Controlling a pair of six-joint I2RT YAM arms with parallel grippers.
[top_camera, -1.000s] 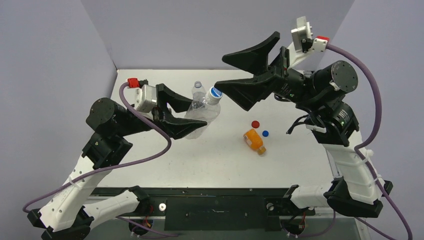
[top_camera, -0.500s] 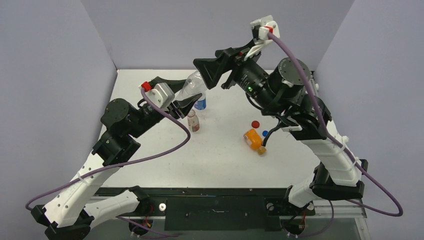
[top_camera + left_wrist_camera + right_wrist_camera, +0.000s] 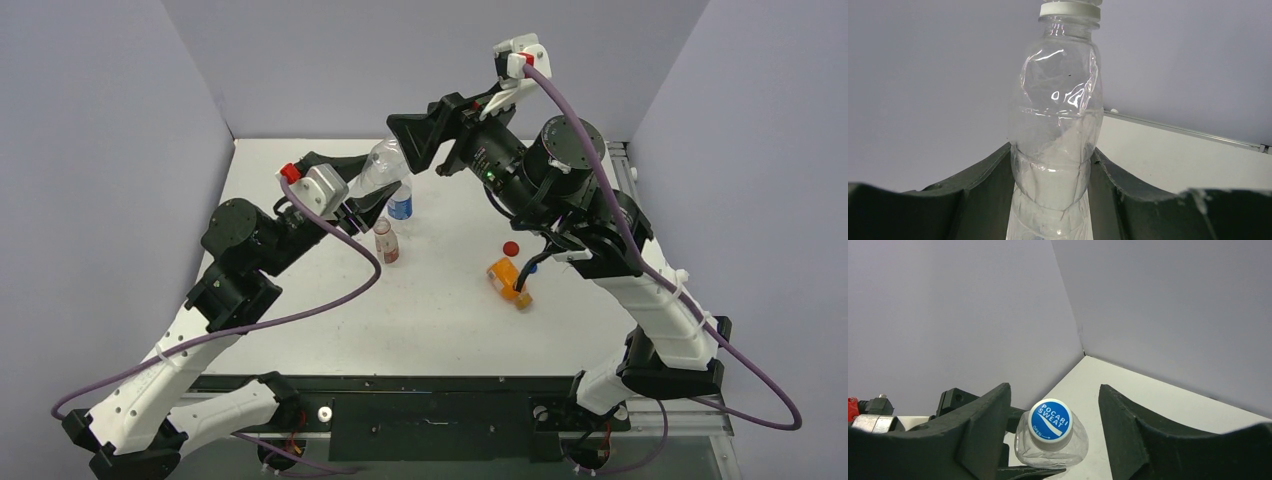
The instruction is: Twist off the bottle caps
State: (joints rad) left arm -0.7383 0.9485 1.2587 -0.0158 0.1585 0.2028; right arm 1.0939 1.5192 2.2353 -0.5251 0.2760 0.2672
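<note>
My left gripper [image 3: 355, 188] is shut on the body of the clear unlabelled bottle [image 3: 378, 166] and holds it up, tilted toward the right arm; in the left wrist view the fingers [image 3: 993, 170] pinch the bottle [image 3: 1055, 130]. Its white cap [image 3: 1050, 421] has a blue top. My right gripper [image 3: 1054, 402] is open and straddles that cap without touching it; in the top view it [image 3: 412, 150] sits over the bottle's neck. The blue-labelled bottle [image 3: 400, 205] and the short reddish-labelled bottle [image 3: 385, 241] stand uncapped. The orange bottle [image 3: 508, 279] lies on its side.
A loose red cap [image 3: 511, 248] lies on the white table [image 3: 440, 320] right of centre, just behind the orange bottle. The right arm's cable hangs over the spot beside it. Grey walls close in the back and both sides.
Both grippers moved to the back of the table. The left moved the clear bottle back, uncovering the two standing bottles; the right turned and came over its cap. Little moved in the last half second.
</note>
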